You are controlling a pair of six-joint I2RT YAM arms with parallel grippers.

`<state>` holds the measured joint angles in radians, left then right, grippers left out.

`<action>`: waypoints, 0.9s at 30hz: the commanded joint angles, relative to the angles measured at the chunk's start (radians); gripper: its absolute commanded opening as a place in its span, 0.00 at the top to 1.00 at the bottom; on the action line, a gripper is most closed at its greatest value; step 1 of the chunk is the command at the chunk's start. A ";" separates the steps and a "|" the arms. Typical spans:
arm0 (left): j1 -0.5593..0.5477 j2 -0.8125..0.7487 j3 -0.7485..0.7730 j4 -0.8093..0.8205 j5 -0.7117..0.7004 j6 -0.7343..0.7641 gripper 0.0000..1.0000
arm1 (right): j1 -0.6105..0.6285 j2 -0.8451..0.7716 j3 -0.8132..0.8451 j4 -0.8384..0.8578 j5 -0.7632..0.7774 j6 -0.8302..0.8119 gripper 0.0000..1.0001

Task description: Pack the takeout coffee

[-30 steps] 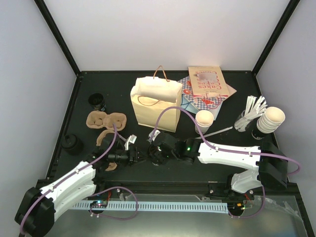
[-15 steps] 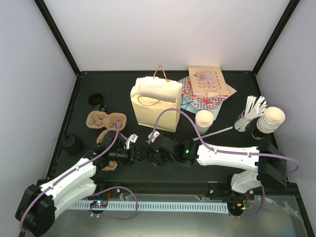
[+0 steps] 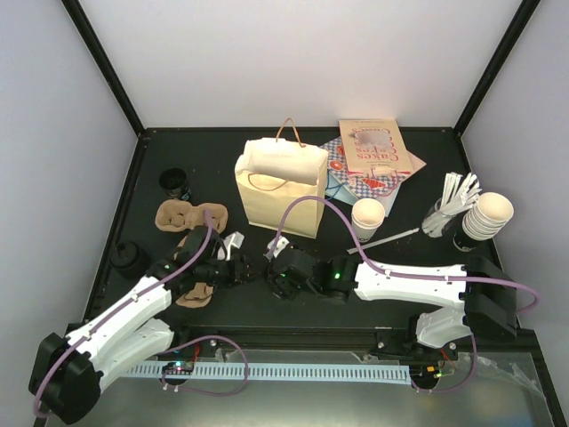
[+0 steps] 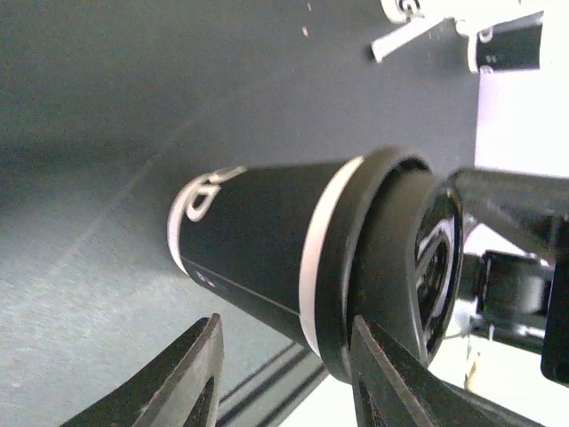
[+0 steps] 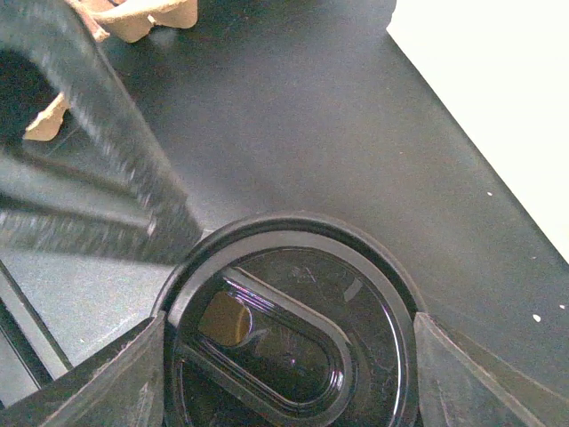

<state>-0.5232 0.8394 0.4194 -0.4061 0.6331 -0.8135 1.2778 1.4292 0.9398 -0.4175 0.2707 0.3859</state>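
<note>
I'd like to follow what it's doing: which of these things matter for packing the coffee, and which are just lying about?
For the job:
lidded coffee cup
tan paper bag
cardboard cup carriers

Lying about:
lidless cup
stacked cups
printed papers
white stirrers

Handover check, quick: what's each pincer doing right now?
Left pincer: open, next to the takeout coffee.
Right pincer: shut on the takeout coffee.
</note>
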 commanded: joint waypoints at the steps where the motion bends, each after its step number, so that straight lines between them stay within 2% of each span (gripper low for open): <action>1: 0.042 -0.019 0.061 -0.066 -0.089 0.051 0.58 | 0.018 0.071 -0.094 -0.172 -0.095 0.001 0.39; 7: 0.071 -0.001 0.073 0.034 -0.022 0.049 0.56 | 0.018 0.042 -0.103 -0.152 -0.093 -0.004 0.39; 15: 0.081 0.000 0.101 0.102 -0.006 0.062 0.54 | 0.018 0.048 -0.084 -0.138 -0.058 0.005 0.41; 19: 0.086 0.003 0.099 0.107 0.004 0.071 0.54 | 0.017 0.050 -0.099 -0.115 -0.089 -0.032 0.37; 23: 0.088 0.007 0.085 0.120 0.017 0.080 0.53 | 0.018 0.014 -0.109 -0.106 -0.056 -0.083 0.38; 27: 0.088 0.039 0.063 0.157 0.054 0.077 0.53 | 0.017 -0.001 -0.112 -0.105 -0.094 -0.136 0.37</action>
<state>-0.4438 0.8490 0.4747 -0.3077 0.6365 -0.7555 1.2800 1.3918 0.8936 -0.3553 0.2588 0.3168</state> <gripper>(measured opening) 0.468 0.715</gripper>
